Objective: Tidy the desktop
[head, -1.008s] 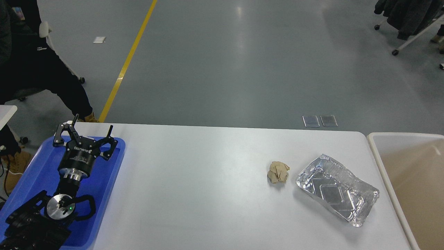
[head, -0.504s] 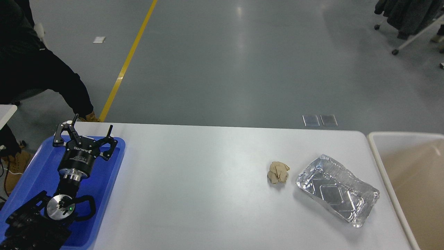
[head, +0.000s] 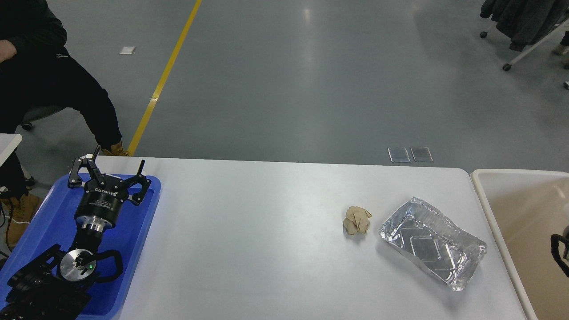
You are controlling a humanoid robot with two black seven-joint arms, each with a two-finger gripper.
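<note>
The white desktop (head: pixel 266 249) fills the lower part of the head view. A crumpled beige paper ball (head: pixel 356 220) lies on it right of the middle. A crushed foil tray (head: pixel 431 243) lies just right of the ball, apart from it. My left gripper (head: pixel 120 156) is open and empty over the far end of the blue tray (head: pixel 49 209) at the desktop's left edge. A small black part of my right arm (head: pixel 559 253) shows at the right edge over the bin; its gripper is out of view.
A beige rimmed bin (head: pixel 489 209) stands against the desktop's right edge. A person in dark clothes and tan boots (head: pixel 53 89) sits beyond the far left corner. A clothes rack on wheels (head: pixel 524 26) stands at the far right.
A black part of my right arm has come into view at the right edge. The person at the left has shifted. My left arm and the things on the desktop have not moved.
</note>
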